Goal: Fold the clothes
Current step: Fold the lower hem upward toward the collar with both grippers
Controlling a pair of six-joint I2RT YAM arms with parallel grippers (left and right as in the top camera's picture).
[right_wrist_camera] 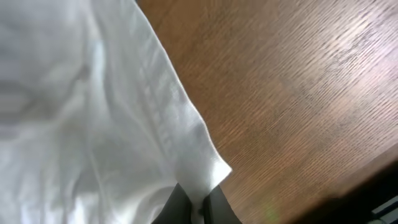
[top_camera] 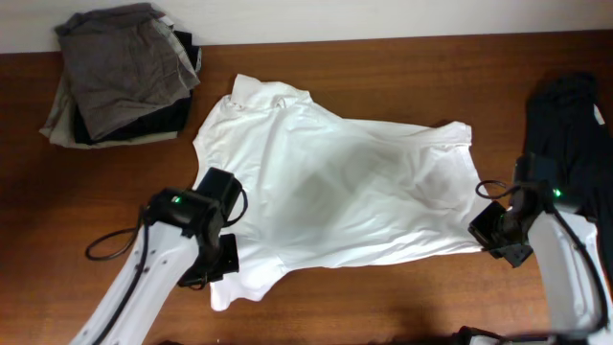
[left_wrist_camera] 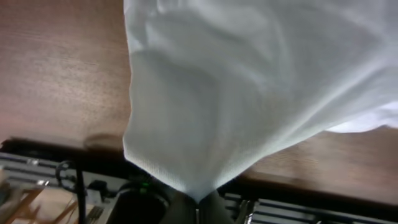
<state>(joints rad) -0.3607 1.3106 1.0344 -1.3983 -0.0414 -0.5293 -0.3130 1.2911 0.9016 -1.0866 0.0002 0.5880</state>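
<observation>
The white T-shirt (top_camera: 354, 192) lies spread across the middle of the wooden table (top_camera: 383, 307), seen from overhead with 12 o'clock at the far edge; its collar end points to about 10 o'clock and its long straight edge runs down the 3 o'clock side

The left gripper (top_camera: 218, 251) sits at the shirt's 8 o'clock corner; in its wrist view the jaws are closed tight on a pinch of white cloth, which is drawn up into a taut peak off the wood; the right gripper (top_camera: 487, 235) is at the 4 o'clock corner; in its own view the jaws are pressed together on the very tip of that corner, where a stitched edge runs down into the grip

Bare wood shows along 6 o'clock between the two arms, in a narrow strip at 12 o'clock beyond the shirt, and at 9 o'clock beside the left arm; a pile of grey, black and beige garments (top_camera: 120, 72) sits at 10 o'clock, just apart from the collar end; a dark garment (top_camera: 570, 125) lies at 3 o'clock by the table's edge, near the right arm
</observation>
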